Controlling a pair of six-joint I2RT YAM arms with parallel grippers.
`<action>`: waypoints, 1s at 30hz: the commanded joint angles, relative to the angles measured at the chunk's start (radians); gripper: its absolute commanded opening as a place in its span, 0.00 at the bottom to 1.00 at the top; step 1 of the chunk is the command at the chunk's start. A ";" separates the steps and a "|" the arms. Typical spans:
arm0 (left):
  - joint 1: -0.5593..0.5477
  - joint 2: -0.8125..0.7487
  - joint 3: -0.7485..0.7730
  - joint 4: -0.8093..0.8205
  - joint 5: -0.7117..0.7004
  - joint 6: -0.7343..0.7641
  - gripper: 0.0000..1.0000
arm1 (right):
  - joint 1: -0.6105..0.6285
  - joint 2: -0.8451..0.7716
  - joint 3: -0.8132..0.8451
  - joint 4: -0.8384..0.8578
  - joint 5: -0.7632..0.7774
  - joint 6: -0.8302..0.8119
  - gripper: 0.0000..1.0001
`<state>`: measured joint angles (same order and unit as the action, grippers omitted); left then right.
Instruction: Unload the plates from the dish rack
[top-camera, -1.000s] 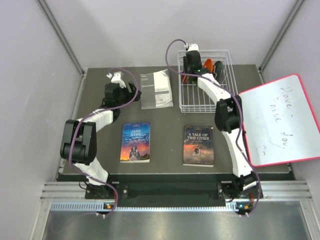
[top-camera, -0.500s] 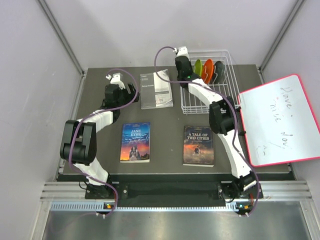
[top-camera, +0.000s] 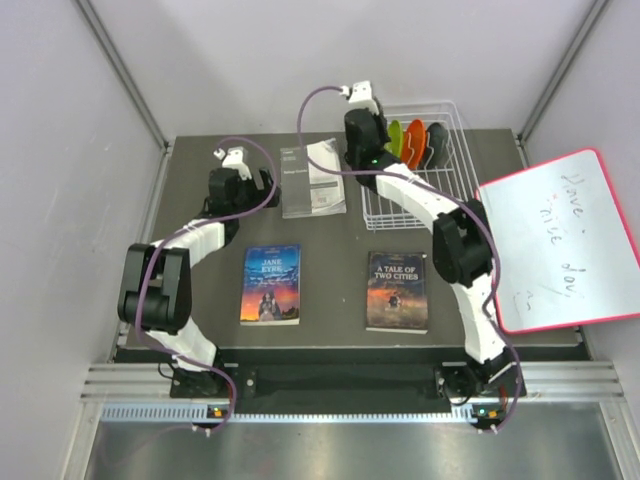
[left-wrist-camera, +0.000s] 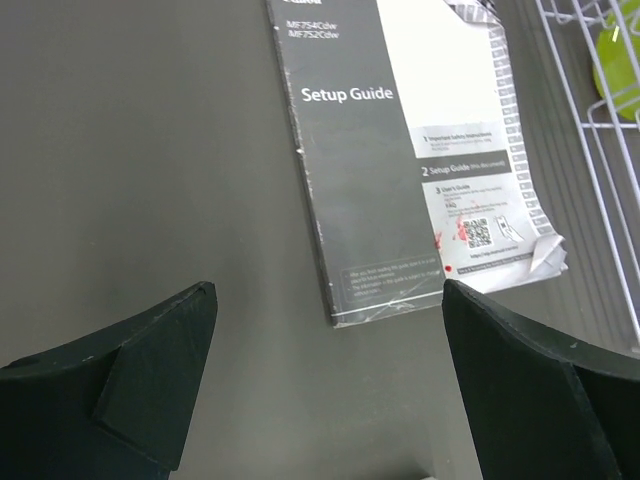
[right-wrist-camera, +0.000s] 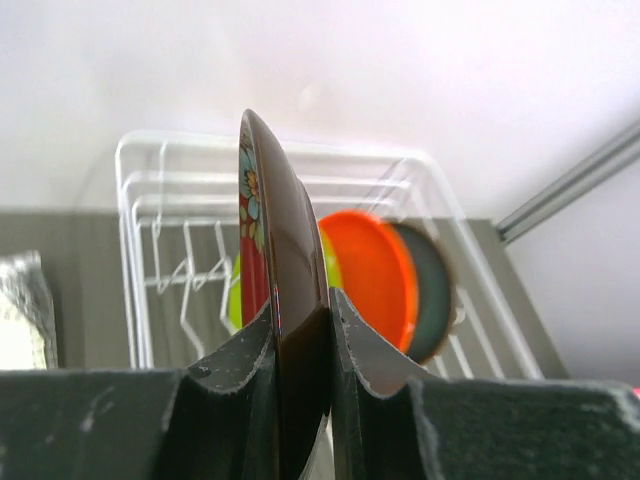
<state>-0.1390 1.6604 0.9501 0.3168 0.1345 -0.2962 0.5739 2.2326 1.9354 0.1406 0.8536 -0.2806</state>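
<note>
My right gripper (right-wrist-camera: 300, 312) is shut on the red plate (right-wrist-camera: 268, 240), which stands edge-on between the fingers and is lifted in front of the white dish rack (right-wrist-camera: 135, 250). In the top view this gripper (top-camera: 362, 130) hangs at the rack's (top-camera: 420, 205) far left edge. The lime green plate (top-camera: 396, 135), orange plate (top-camera: 415, 138) and dark teal-grey plate (top-camera: 437, 142) stand upright in the rack's far end. My left gripper (top-camera: 262, 182) is open and empty, low over the table beside the Setup Guide (left-wrist-camera: 400, 150).
Two books lie at the table's front: Jane Eyre (top-camera: 271, 284) and A Tale of Two Cities (top-camera: 398, 291). A red-framed whiteboard (top-camera: 560, 245) leans at the right, next to the rack. Grey walls close in left and back.
My right gripper has risen and moved left from over the rack to its left edge, taking the red plate with it. The left arm has not moved.
</note>
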 joint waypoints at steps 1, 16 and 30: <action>0.001 -0.040 0.027 0.025 0.091 0.000 0.99 | 0.014 -0.212 -0.041 0.130 0.073 -0.031 0.00; 0.007 0.145 0.019 0.734 0.639 -0.564 0.91 | -0.128 -0.656 -0.490 -0.115 -1.063 0.655 0.00; 0.004 0.332 0.004 1.164 0.652 -0.919 0.79 | -0.140 -0.591 -0.782 0.457 -1.412 1.024 0.00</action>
<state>-0.1371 2.0079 0.9531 1.2263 0.7704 -1.1835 0.4355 1.6394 1.1435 0.2543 -0.4213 0.5930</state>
